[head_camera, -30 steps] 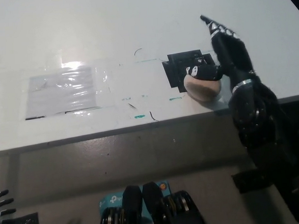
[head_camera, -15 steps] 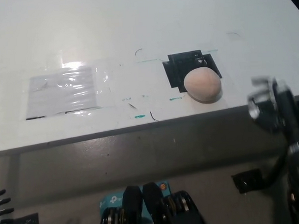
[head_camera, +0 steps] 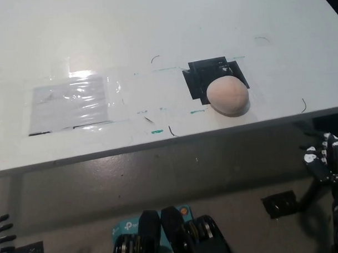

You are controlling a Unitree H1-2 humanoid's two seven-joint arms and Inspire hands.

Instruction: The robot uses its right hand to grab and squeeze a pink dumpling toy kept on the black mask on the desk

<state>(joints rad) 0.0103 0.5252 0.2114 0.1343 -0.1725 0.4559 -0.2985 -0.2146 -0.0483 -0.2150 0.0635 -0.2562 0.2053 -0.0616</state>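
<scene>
The pink dumpling toy [head_camera: 228, 95] rests on the white desk [head_camera: 155, 38], partly over the lower right of the black mask [head_camera: 203, 78]. Nothing touches it. My black right hand [head_camera: 323, 157] is low at the right edge, below the desk's front edge and well away from the toy, its fingers loosely curled and holding nothing. Only the fingertips of my black left hand [head_camera: 1, 229] show at the bottom left corner.
A clear plastic sheet [head_camera: 74, 102] is taped flat on the desk at left. Small teal and black marks dot the desk near its front edge. A blue box [head_camera: 128, 230] and a dark patch [head_camera: 280, 203] lie on the floor below.
My right hand let go of the toy, pulled back off the desk and dropped below its front edge at right. The toy stays on the mask.
</scene>
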